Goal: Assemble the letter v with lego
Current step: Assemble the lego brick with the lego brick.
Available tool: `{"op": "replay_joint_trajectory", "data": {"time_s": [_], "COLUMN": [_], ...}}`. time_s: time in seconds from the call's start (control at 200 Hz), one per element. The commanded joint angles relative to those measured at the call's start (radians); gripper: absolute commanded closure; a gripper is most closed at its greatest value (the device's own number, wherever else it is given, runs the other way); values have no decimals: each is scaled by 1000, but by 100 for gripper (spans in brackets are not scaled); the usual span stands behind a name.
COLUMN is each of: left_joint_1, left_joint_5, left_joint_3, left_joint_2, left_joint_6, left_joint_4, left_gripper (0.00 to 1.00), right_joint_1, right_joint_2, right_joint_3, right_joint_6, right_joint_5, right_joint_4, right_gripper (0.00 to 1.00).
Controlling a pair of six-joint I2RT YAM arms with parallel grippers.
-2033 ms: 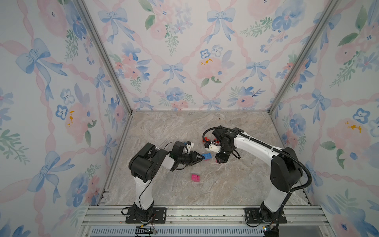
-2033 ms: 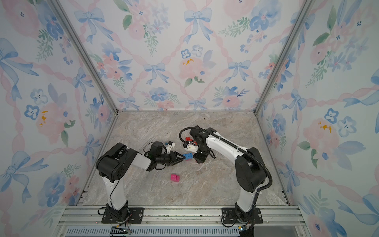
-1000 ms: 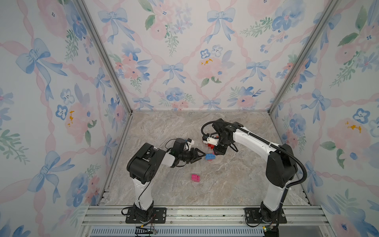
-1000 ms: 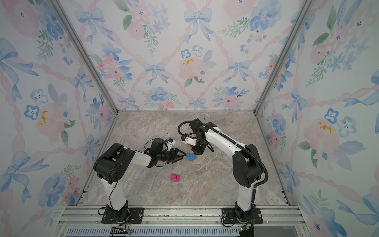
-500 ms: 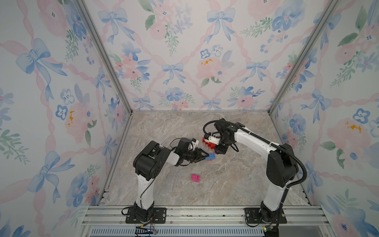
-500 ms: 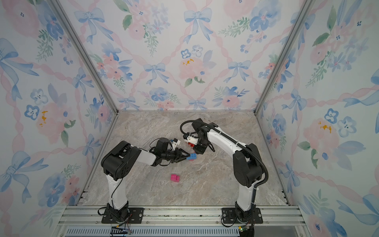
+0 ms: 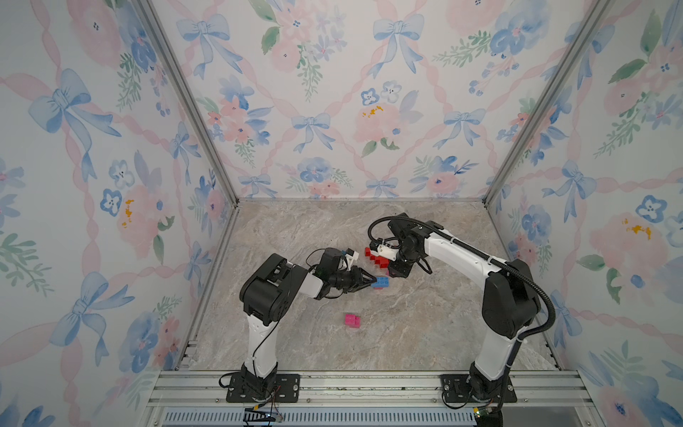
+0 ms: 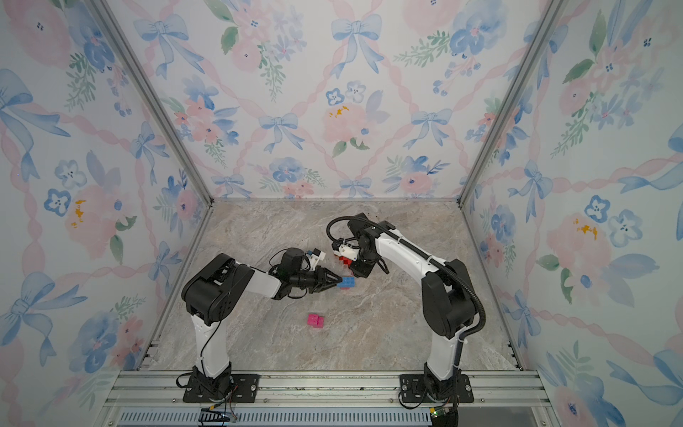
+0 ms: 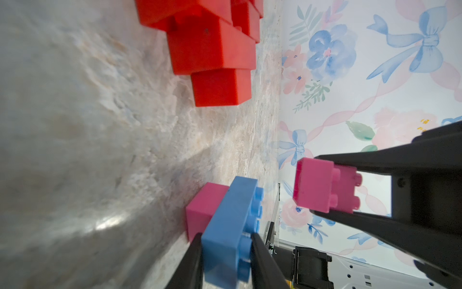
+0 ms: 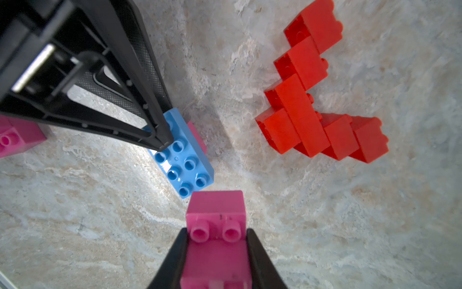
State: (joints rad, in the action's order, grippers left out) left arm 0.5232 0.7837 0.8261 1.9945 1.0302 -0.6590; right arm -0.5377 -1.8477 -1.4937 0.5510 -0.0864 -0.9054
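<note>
Left jaws pinch the blue brick (image 9: pixel 230 225), apparently steadying it, while right jaws clamp a pink brick (image 10: pixel 216 207) ready for stacking.

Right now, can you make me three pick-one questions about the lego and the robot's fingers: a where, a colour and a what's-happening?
1. Where is the loose pink lego?
A) up in the air
B) on the table, touching nothing else
C) hidden from view

2. What colour brick do the right fingers hold?
A) blue
B) red
C) pink

3. The left fingers are:
A) closed on the blue brick
B) wide open
C) out of sight

Answers: 1 B, it lies alone in both top views; 2 C, a pink brick sits between them; 3 A, a finger presses each side.
</note>
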Motion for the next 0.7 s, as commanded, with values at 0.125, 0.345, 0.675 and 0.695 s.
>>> {"op": "replay_joint_trajectory", "data": {"time_s": [0.125, 0.345, 0.675, 0.695], "left_joint_1": [-12, -23, -43, -43], "left_joint_5": [-8, 14, 18, 17], "left_joint_3": [-44, -56, -86, -85], "left_joint_2": [-14, -8, 16, 17], "left_joint_6": [-18, -12, -31, -32], "left_joint_4": [50, 52, 64, 65], "left_gripper": [70, 71, 70, 70], "right_joint_1": [-7, -20, -44, -46], "right_joint_2": [26, 14, -1, -2], "right_joint_3": [-1, -15, 5, 6], "right_joint_6": [15, 11, 122, 136], "right_joint_5": [-15, -18, -23, -29], "right_joint_4": [-30, -52, -71, -72], "right_gripper": [66, 66, 62, 62]}}
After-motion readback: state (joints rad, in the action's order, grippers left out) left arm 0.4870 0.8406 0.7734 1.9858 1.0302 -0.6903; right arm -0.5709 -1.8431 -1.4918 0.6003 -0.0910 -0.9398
